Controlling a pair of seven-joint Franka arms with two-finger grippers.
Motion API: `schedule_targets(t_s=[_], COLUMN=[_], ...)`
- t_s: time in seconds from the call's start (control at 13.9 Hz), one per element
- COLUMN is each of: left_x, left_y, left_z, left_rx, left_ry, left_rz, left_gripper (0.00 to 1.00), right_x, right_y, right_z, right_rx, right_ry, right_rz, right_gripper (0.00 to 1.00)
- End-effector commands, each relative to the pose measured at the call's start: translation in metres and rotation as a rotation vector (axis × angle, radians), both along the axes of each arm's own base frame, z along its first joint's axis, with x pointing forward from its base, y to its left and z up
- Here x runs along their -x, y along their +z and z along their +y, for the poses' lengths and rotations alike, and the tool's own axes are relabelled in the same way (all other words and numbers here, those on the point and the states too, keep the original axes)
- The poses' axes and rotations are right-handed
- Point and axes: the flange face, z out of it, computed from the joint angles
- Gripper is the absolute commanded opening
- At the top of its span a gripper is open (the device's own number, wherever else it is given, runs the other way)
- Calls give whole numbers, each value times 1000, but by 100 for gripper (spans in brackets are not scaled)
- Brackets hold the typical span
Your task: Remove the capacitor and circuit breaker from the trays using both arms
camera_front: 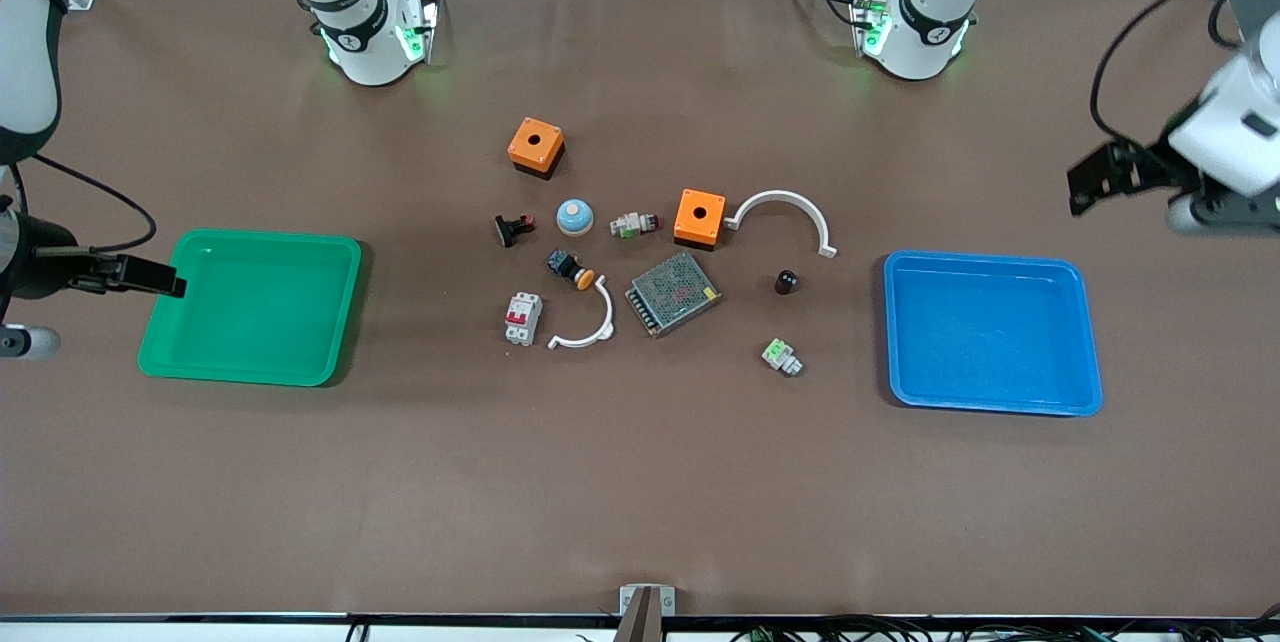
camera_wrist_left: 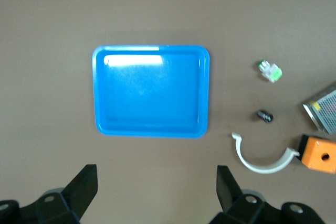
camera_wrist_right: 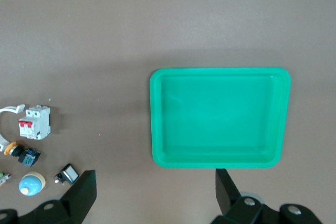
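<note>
The brown bench (camera_front: 640, 482) carries a cluster of small parts at the centre of the front view, with a tray at each end.

The capacitor (camera_front: 786, 282) stands just right of centre in that frame, on the bench between the metal mesh power supply (camera_front: 673, 294) and the blue tray (camera_front: 992, 332). A green-and-white block (camera_front: 782, 357) lies nearer the front camera than it, and a large white arc (camera_front: 783, 218) lies farther. In the left wrist view the capacitor (camera_wrist_left: 265, 115) shows at the right of the frame, apart from the blue tray (camera_wrist_left: 151, 91).

The breaker (camera_front: 522, 318) lies a little left of centre and slightly low in the front view, red levers facing up, just beside a smaller white arc (camera_front: 587, 324). The green tray (camera_front: 252, 306) sits well apart from it, toward the right arm's end. In the right wrist view the breaker (camera_wrist_right: 35, 121) shows at the left edge, mid-height.

The left gripper (camera_front: 1125, 184) hangs at the right edge of the front view, above the bench near the blue tray, its fingers (camera_wrist_left: 84, 184) spread wide and holding nothing. The right gripper (camera_front: 95, 307) hangs at the left edge beside the green tray (camera_wrist_right: 219, 116), its fingers (camera_wrist_right: 79, 192) likewise spread and holding nothing.
</note>
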Motion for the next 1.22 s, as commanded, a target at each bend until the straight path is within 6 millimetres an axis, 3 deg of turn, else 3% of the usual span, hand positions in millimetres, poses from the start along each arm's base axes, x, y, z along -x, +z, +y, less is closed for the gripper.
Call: schedule_targets(t_s=[0.0,0.29,0.58,0.72,1.15], left_x=[25,38,38,38,36], left_y=[5,13,13,13,8], left_z=[13,14,12,12,14], left_rx=[24,23,42,42,41], left_ry=[25,32,34,33,39], left_rz=[31,35,33,33,45], left_gripper=[100,100,100,100,100], right_x=[41,69,95,104,118], right_y=[9,21,36,47,53], right_z=[2,8,8,7,6], right_rx=[1,-1,11,13,11], right_ry=[-4,8,16,17,17], right_rz=[-23,-57,-79,-90,-101], right_gripper=[100,100,100,100,100])
